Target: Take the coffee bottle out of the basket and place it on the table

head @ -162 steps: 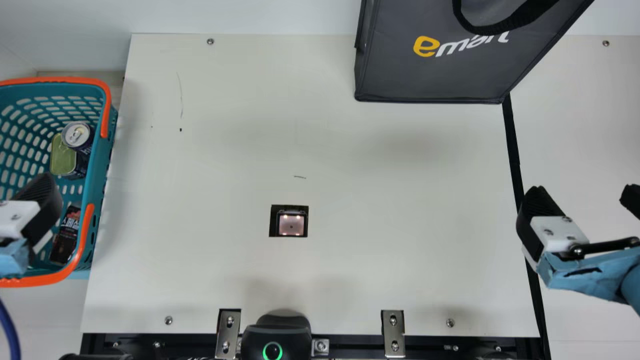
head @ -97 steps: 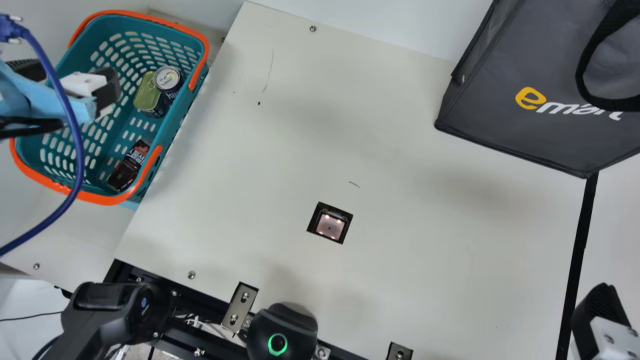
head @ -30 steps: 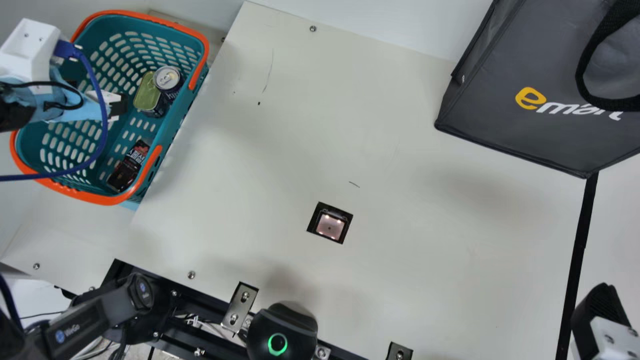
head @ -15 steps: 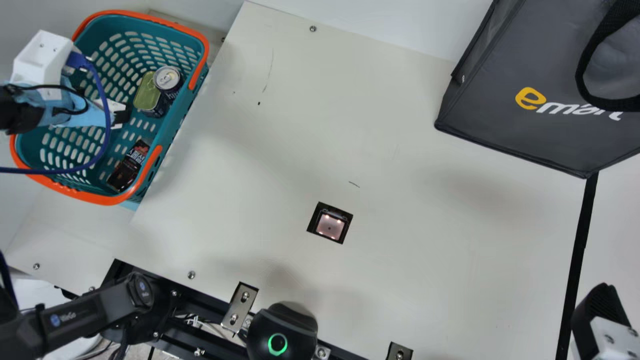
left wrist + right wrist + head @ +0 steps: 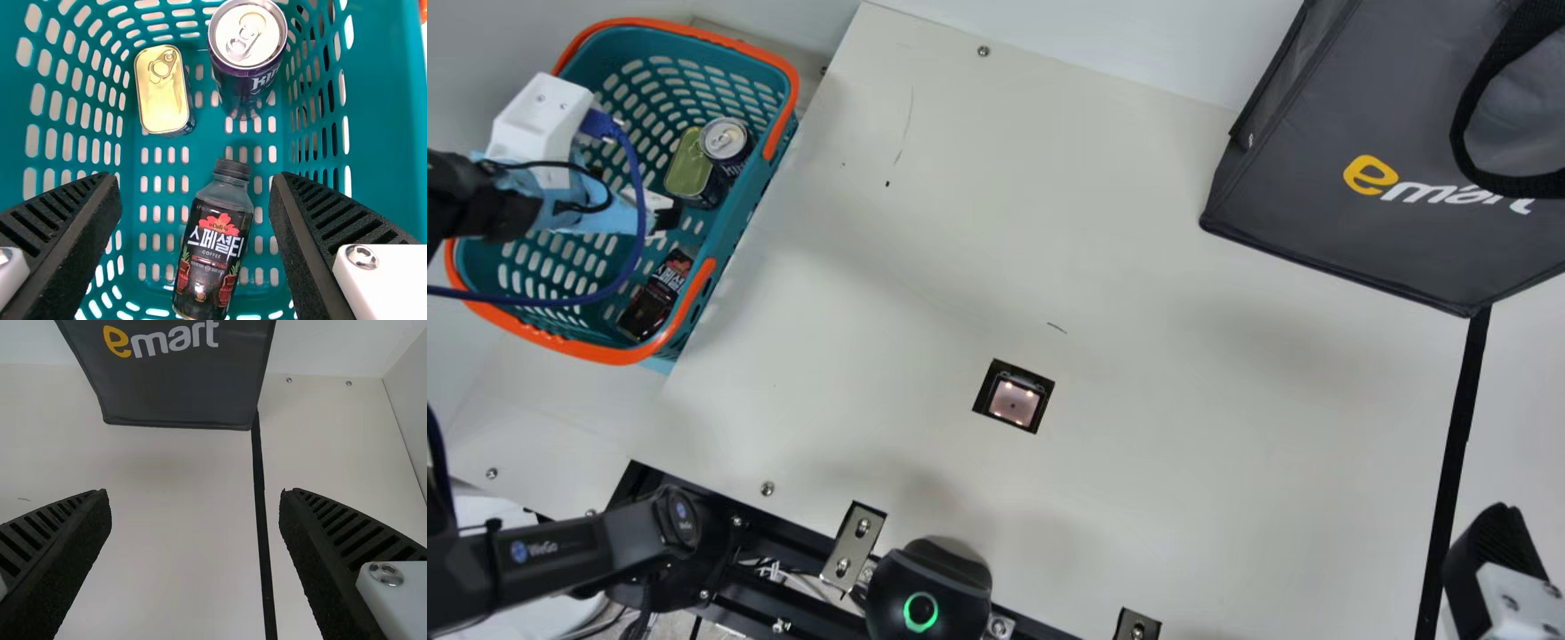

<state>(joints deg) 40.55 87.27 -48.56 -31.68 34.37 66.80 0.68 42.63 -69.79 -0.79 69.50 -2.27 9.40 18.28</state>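
Within the last second we brought our left gripper [image 5: 195, 181] farther across the basket [image 5: 609, 356] toward the coffee bottle [image 5: 213, 243] lying inside, fingers apart and holding nothing; alignment and lowering, we judge, should precede any grasp.

The black arm [image 5: 560, 544] wears a round blue badge [image 5: 519, 552] — pale-blue wrap [image 5: 615, 220], white housing [image 5: 535, 129], blue cable [image 5: 639, 196] — and black ribbed fingers [image 5: 57, 223].

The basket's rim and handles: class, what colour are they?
The basket's rim and handles are orange, seen best in the main view.
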